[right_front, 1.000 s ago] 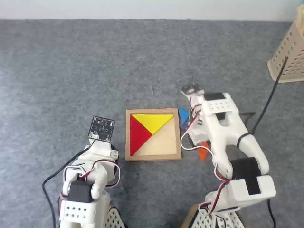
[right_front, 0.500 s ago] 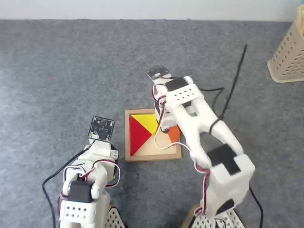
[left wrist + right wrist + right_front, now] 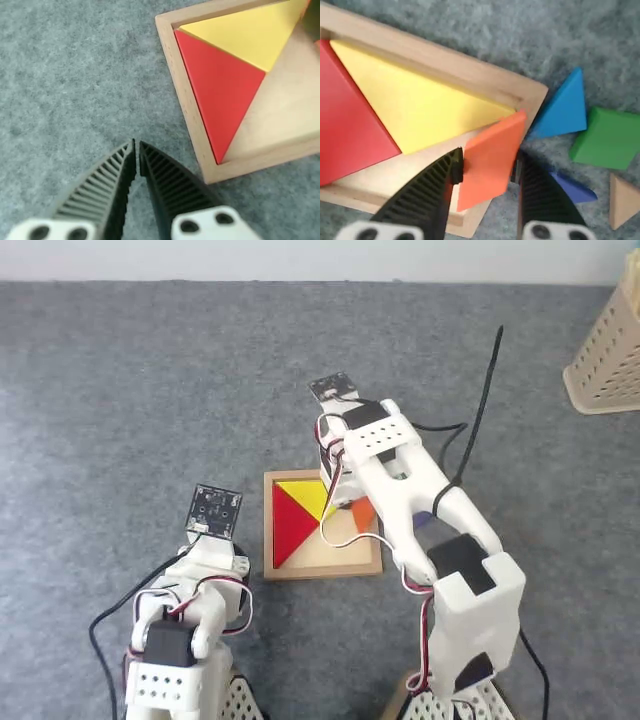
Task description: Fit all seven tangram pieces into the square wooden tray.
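**Right arm** (image 3: pixel 400 490): A second ago it stood over the loose pieces to the right of the tray. You have now swung it across, and it stands over the tray's right half. Most of that swing was done by half a second ago; since then there is only a slight shift.

**Left arm** (image 3: pixel 190 610): No change across the frames. It is parked on the grey carpet beside the tray's left rim. The left gripper (image 3: pixel 137 146) has its jaws pressed together, with nothing between them.

**Square wooden tray** (image 3: pixel 322 570): Position unchanged. It holds two pieces lying flat: the large yellow triangle (image 3: pixel 415 107) along the far rim and the large red triangle (image 3: pixel 345 130) along the left rim. The remaining floor is bare wood.

**Orange flat wooden piece** (image 3: pixel 490 157): Earlier it lay on the carpet off the tray's right corner. The right gripper (image 3: pixel 488 165) now pinches it by two opposite edges. It hangs tilted across the tray's right rim, one corner near the yellow triangle's tip. It is not yet seated.

**Finding:** the third piece is being placed. It must be squared up before you release it.

**Loose pieces, right of the tray:**
- light blue triangle (image 3: pixel 565 107), just beside the rim
- green four-sided piece (image 3: pixel 607 137)
- dark blue piece (image 3: pixel 570 187)
- small plain-wood triangle (image 3: pixel 623 197)
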### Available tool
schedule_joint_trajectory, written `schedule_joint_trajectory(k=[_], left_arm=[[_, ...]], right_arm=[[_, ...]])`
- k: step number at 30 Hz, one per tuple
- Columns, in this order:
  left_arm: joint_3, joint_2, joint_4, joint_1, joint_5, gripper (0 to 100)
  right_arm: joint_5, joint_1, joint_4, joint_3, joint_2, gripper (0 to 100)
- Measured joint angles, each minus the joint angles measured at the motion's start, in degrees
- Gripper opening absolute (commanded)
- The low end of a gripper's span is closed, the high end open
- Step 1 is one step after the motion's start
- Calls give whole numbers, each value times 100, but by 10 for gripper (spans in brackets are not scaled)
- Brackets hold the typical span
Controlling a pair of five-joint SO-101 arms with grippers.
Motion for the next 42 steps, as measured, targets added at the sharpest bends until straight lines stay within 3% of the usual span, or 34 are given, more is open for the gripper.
schedule_joint_trajectory(k=[9,13,24,33,42], left_arm=[[0,0,0,0,0,12],[0,0,0,0,0,12],[0,0,0,0,0,12],[0,0,0,0,0,12],[0,0,0,0,0,12]], right_arm=[[0,0,0,-35,0,150],[0,9,0,-35,0,0],[229,105,-1143,1547,-862,7],[422,141,-1301,1635,-844,7],[519,668,-1319,1020,-308,7]])
